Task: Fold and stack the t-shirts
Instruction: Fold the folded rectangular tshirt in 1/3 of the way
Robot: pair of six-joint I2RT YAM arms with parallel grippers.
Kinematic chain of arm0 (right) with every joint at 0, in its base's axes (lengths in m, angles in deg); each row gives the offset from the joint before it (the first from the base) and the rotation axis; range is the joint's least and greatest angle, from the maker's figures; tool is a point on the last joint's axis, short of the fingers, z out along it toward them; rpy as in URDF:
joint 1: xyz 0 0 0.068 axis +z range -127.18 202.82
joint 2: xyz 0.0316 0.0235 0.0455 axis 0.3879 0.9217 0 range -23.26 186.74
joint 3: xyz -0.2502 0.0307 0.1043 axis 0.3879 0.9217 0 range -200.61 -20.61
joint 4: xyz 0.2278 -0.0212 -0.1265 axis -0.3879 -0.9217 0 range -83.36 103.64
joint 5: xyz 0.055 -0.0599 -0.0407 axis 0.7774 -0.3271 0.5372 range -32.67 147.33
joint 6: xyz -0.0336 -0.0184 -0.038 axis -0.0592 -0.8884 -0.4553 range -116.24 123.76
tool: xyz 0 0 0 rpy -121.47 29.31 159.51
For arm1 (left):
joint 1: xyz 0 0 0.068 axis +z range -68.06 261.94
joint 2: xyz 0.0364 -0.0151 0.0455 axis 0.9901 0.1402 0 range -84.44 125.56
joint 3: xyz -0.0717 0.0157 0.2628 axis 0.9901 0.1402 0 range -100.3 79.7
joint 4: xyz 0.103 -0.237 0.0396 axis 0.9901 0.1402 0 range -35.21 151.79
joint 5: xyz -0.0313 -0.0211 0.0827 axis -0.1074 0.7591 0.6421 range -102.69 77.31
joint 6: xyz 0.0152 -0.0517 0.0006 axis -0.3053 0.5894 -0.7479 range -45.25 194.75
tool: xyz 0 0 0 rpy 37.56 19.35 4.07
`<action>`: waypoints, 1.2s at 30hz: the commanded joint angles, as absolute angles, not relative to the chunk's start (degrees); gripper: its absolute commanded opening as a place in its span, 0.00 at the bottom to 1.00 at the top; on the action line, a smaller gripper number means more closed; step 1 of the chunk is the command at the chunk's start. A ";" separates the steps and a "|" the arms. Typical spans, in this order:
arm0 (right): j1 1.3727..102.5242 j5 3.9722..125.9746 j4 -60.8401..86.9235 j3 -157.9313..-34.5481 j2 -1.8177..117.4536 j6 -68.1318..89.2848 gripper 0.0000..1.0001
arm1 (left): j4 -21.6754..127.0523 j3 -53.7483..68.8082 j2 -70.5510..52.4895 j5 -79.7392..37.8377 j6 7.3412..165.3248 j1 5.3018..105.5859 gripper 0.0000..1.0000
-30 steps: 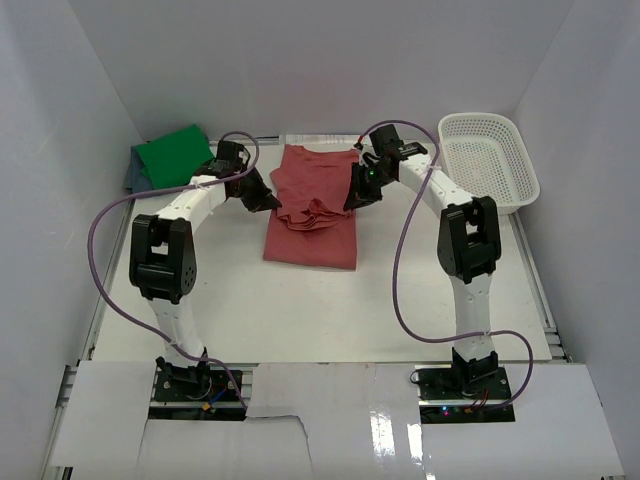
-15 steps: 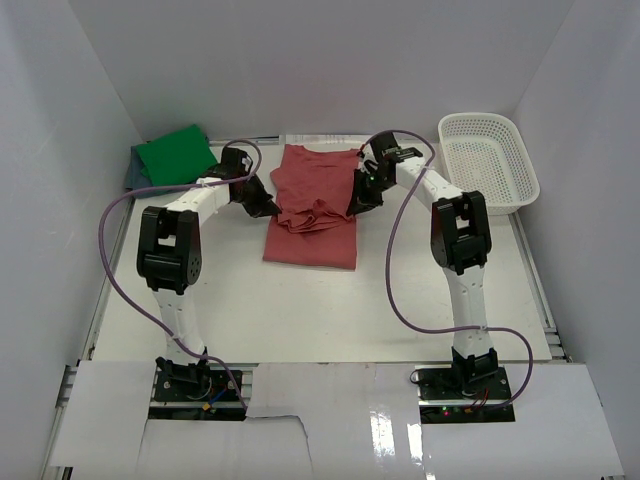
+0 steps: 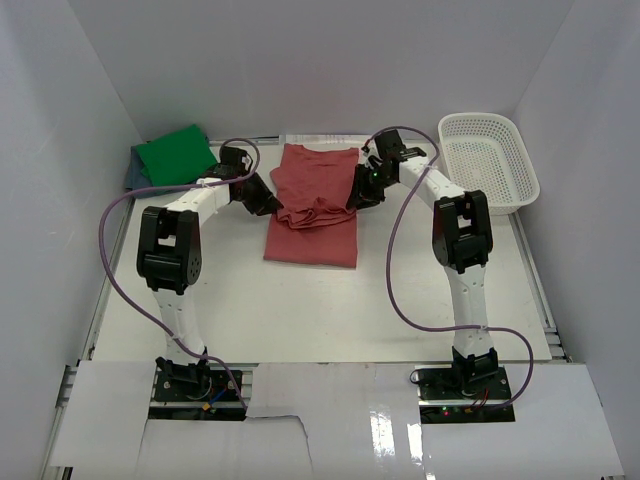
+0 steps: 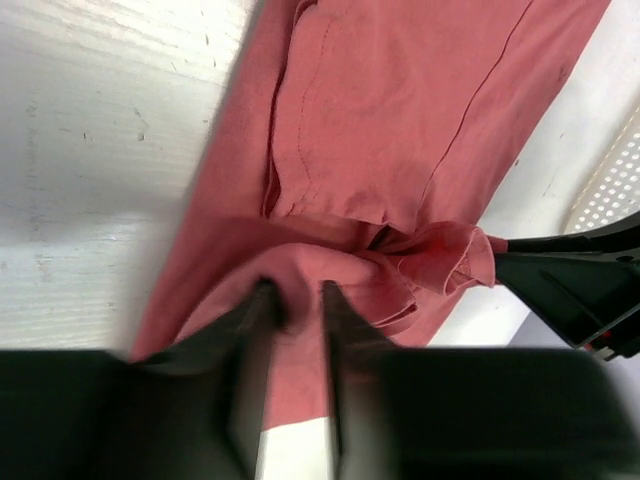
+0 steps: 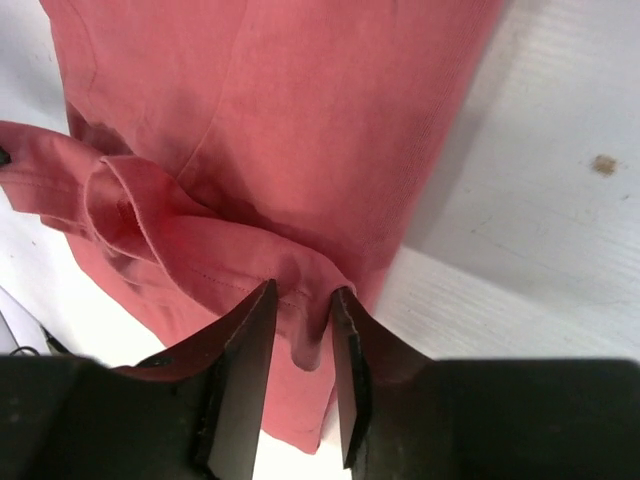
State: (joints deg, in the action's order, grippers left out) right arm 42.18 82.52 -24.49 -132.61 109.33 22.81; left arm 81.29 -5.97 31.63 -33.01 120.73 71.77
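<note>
The brick-red t-shirt (image 3: 312,225) lies on the table at mid-back, folded lengthwise, its middle bunched up in a ridge. My left gripper (image 3: 275,207) is opening at the shirt's left edge; in the left wrist view the cloth (image 4: 400,110) is between the fingers (image 4: 297,300). My right gripper (image 3: 353,200) is opening at the shirt's right edge; in the right wrist view a fold of cloth (image 5: 250,120) sits between the fingers (image 5: 300,300). The green t-shirt (image 3: 175,155) lies folded at the back left on top of the blue-grey t-shirt (image 3: 133,177).
A white lattice basket (image 3: 487,160) stands at the back right. White walls close in the table on three sides. The right gripper's black body shows at the right edge of the left wrist view (image 4: 580,290).
Both grippers have lowered the shirt's side edges slightly and begun to open, keeping the bunched ridge across its middle. The arms' elbows shifted a little.
</note>
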 commanded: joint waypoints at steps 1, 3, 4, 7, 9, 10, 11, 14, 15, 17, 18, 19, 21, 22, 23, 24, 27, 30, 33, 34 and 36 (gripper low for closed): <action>41.63 81.94 -20.56 -135.39 107.35 23.62 0.36 | 78.88 -6.96 29.56 -32.29 121.86 72.36 0.39; 41.54 82.29 -19.15 -135.48 106.03 24.15 0.39 | 78.26 -7.14 28.60 -32.38 122.65 72.71 0.44; 41.46 82.47 -18.45 -135.48 105.50 24.41 0.39 | 77.91 -7.40 28.42 -32.46 123.09 72.80 0.49; 41.37 84.92 -14.15 -133.99 103.31 25.38 0.39 | 77.73 -9.77 27.98 -32.81 124.23 73.33 0.52; 41.37 85.45 -10.02 -130.84 101.02 26.87 0.40 | 77.73 -11.78 28.06 -33.08 125.46 73.94 0.53; 41.28 85.63 -8.27 -129.25 100.14 27.49 0.40 | 77.64 -12.49 28.15 -33.34 125.81 74.21 0.53; 41.19 85.72 -4.33 -127.32 97.79 28.88 0.40 | 77.73 -12.93 28.15 -33.52 126.08 74.47 0.53; 40.58 85.55 7.51 -116.79 91.56 32.31 0.40 | 77.38 -13.90 27.45 -33.61 126.87 75.87 0.53; 40.49 85.46 11.05 -110.32 89.78 32.94 0.40 | 77.12 -13.64 26.93 -33.52 126.87 76.05 0.53; 40.49 87.03 18.69 -105.44 85.21 33.82 0.40 | 75.63 -12.15 24.64 -33.61 125.91 76.23 0.53; 40.75 88.08 19.43 -103.24 84.59 33.99 0.40 | 75.19 -11.45 23.77 -33.96 124.34 76.23 0.53; 40.93 90.44 18.74 -103.22 84.67 34.08 0.40 | 74.66 -9.27 21.49 -34.66 123.63 76.23 0.53; 41.36 94.32 16.98 -103.49 85.63 33.82 0.39 | 73.34 -6.27 18.94 -36.68 122.13 75.62 0.53; 42.15 96.77 17.41 -102.01 85.98 34.78 0.39 | 73.08 -4.69 17.70 -37.47 120.39 75.18 0.53; 42.51 98.10 18.37 -100.77 85.99 35.31 0.38 | 72.29 -0.93 15.26 -38.43 119.50 74.04 0.52; 42.86 98.90 20.04 -99.28 85.90 36.18 0.38 | 71.93 0.93 14.10 -39.83 118.62 73.42 0.51; 44.79 99.70 23.30 -96.11 86.25 38.12 0.29 | 68.87 9.45 10.68 -44.48 116.42 71.75 0.49; 47.16 99.17 23.57 -95.67 88.09 38.65 0.10 | 64.13 18.16 9.08 -48.71 116.59 71.14 0.47; 49.18 98.55 23.92 -95.66 89.76 39.36 0.08 | 62.44 23.44 8.29 -49.69 115.54 70.17 0.47; 49.71 98.21 24.27 -95.58 90.37 39.53 0.08 | 62.26 24.23 8.03 -49.43 115.10 69.82 0.50; 50.94 97.76 25.24 -95.58 91.52 40.32 0.08 | 61.48 26.52 7.24 -48.99 114.39 68.68 0.51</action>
